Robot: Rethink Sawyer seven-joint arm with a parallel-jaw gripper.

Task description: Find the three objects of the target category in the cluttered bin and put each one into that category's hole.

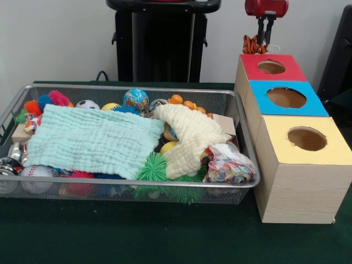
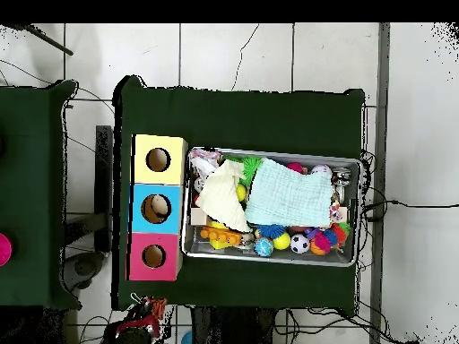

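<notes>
A wire-mesh bin holds a heap of toys under a pale green cloth and a cream cloth. Beside it stands a wooden box with a red hole, a blue hole and a yellow hole. My gripper hangs behind the red end of the box, shut on an orange and black striped toy.
In the bin lie a globe ball, a soccer ball, a baseball, spiky green balls, small orange pieces and a patterned pouch. Green cloth covers the table.
</notes>
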